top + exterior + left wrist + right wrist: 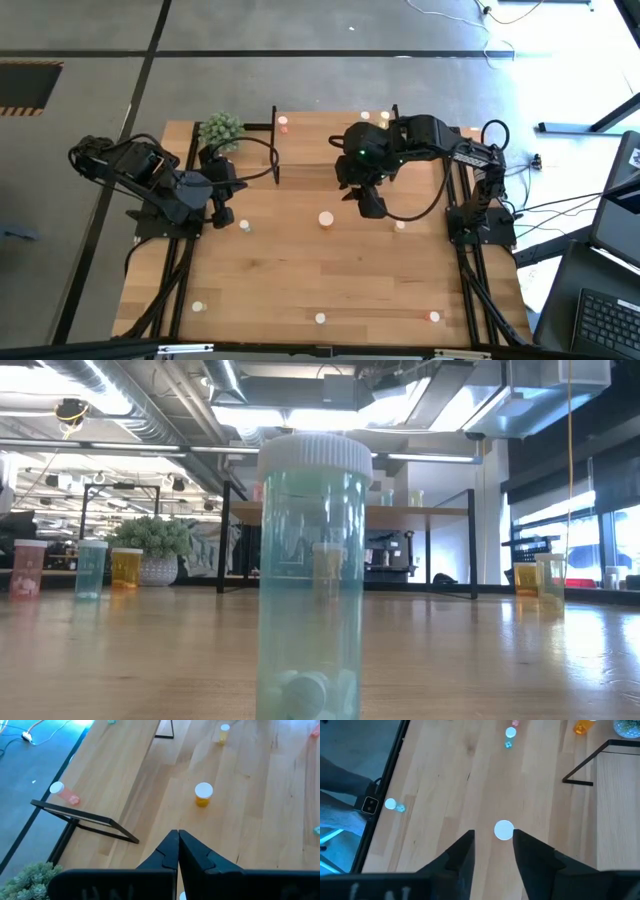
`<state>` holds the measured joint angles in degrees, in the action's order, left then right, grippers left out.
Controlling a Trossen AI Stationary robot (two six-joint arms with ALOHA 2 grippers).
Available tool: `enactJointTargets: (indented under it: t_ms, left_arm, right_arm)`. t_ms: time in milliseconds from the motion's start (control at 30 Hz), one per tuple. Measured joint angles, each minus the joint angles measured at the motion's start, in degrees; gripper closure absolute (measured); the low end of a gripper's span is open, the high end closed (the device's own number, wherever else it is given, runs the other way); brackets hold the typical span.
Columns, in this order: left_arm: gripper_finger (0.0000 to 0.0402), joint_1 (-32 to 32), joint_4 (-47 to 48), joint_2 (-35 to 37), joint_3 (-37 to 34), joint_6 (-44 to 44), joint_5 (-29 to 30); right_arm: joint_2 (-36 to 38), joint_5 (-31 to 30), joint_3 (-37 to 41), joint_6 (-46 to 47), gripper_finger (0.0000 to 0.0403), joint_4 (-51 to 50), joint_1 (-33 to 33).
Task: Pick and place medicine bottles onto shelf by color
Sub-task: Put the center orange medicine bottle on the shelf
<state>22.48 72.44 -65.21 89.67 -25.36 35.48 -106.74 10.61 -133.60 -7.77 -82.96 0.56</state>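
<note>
The right pincer hangs over the middle of the bench, its fingers parted and empty. In the right wrist view a white-capped medicine bottle stands upright on the wood just ahead of the gap between the fingertips, not yet between them. An orange bottle stands just left of that pincer in the high view. The shelf sits at the far edge. The left pincer waits clenched at the left side, beside the potted plant.
</note>
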Motion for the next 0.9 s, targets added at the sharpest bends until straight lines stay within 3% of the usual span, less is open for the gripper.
enactJointTargets:
  t_ms: [433, 533, 700, 900]
  left_arm:
    - [0.0401, 0.00, -0.02, 0.00, 0.02, 0.02, 0.02]
    - [0.0400, 0.00, -0.07, -0.02, 0.00, 0.02, 0.04]
    - [0.0400, 0.00, -0.07, -0.01, 0.01, 0.02, 0.04]
    - [0.0400, 0.00, -0.04, 0.24, 0.00, 0.04, 0.07]
  right_arm:
    - [-1.25, -2.72, -0.02, 0.27, 0.0154, 0.35, 0.07]
    - [-3.44, -2.21, -0.02, 0.88, 0.0148, 0.10, 0.13]
    - [-7.63, -2.04, 0.00, -7.46, 0.0147, -2.23, -0.08]
    - [-12.26, -1.81, 0.00, -8.00, 0.0147, -2.58, -0.11]
